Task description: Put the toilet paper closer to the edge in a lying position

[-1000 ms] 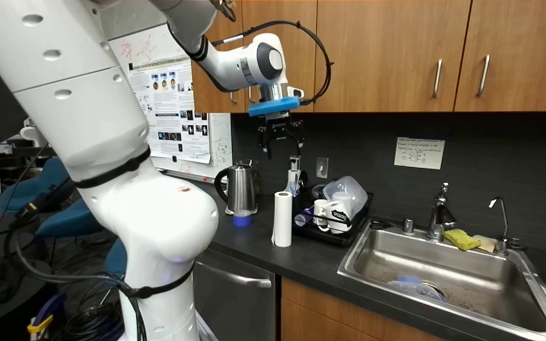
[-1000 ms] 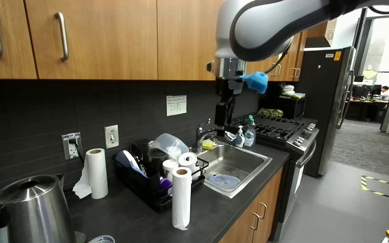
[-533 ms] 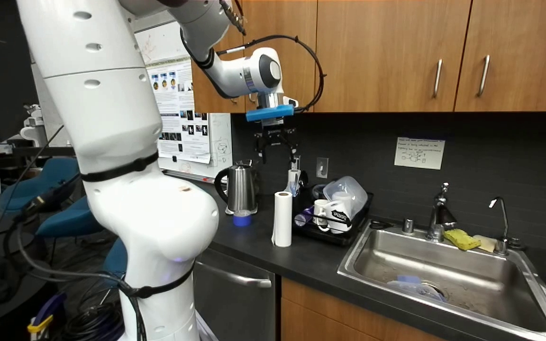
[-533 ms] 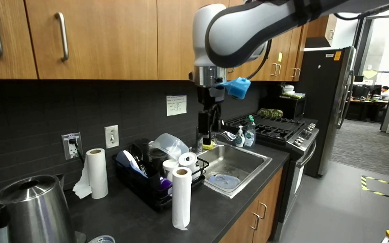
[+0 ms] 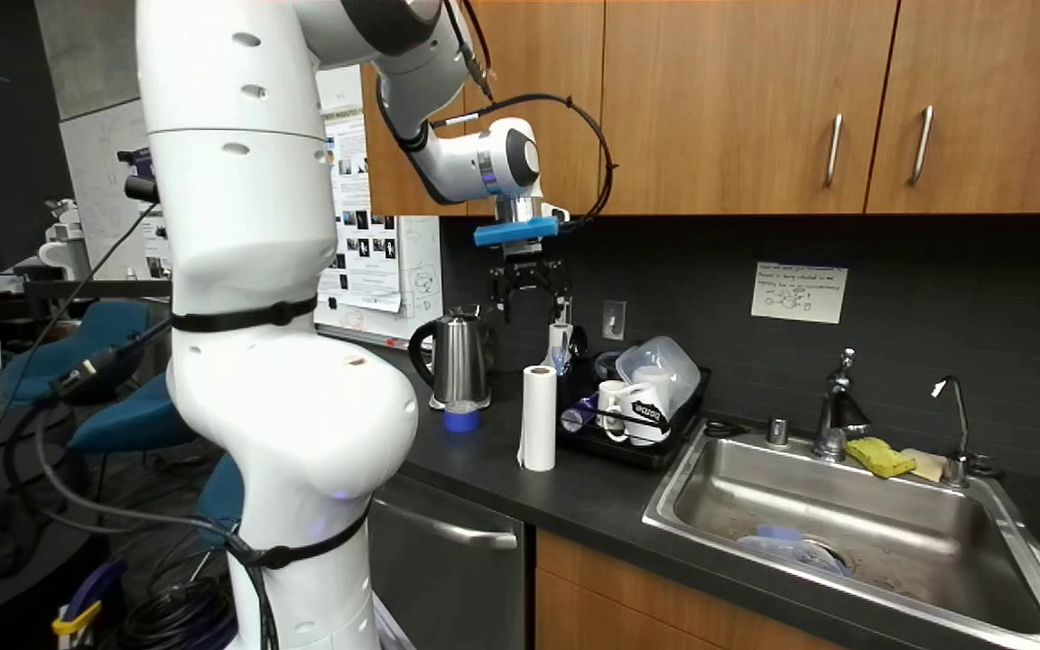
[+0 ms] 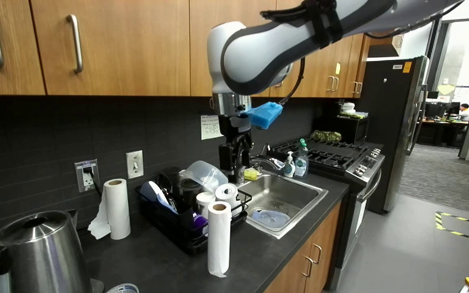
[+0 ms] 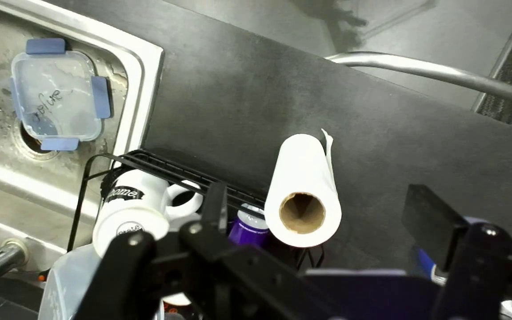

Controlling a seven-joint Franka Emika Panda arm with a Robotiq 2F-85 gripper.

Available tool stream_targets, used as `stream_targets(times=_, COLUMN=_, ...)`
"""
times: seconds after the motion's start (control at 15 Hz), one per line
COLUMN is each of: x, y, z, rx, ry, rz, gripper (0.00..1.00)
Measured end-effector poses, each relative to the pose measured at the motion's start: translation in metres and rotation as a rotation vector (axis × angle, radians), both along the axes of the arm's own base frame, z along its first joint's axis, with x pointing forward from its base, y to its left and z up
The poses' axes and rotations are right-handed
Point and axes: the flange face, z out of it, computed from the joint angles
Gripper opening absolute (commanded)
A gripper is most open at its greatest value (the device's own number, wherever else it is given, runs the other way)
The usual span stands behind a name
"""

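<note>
Toilet paper [image 5: 538,420] stood upright on the worktop [image 5: 488,465], back from the edge [image 5: 541,517], which ran past at 6 o'clock. Directions as seen in an exterior view, roll at centre: dish rack [image 5: 624,451] just beside at 3, sink [image 5: 845,492] at 4, steel kettle [image 5: 460,361] at 10. Gripper [image 5: 533,305] hung above at 12, apart from the roll, jaws spread wide, holding nothing. In the wrist view the roll's cardboard core [image 7: 302,213] showed between the fingers [image 7: 434,222].

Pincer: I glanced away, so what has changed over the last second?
The pincer has come lower and, in an exterior view, leftward, nearer the front paper roll. Nothing was gripped or released. The pincer stayed open, the roll upright, the steel jug in place.
</note>
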Motion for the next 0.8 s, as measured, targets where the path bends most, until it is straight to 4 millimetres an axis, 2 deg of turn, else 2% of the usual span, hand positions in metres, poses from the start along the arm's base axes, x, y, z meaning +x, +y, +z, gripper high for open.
stream_targets(times=0.47, x=0.025, y=0.013, z=-0.012, rx=-0.006, ry=0.0, rz=-0.009, gripper=1.0)
stream_targets(times=0.8, x=0.034, y=0.011, z=-0.018, rx=-0.005, ry=0.004, rz=-0.037, gripper=1.0)
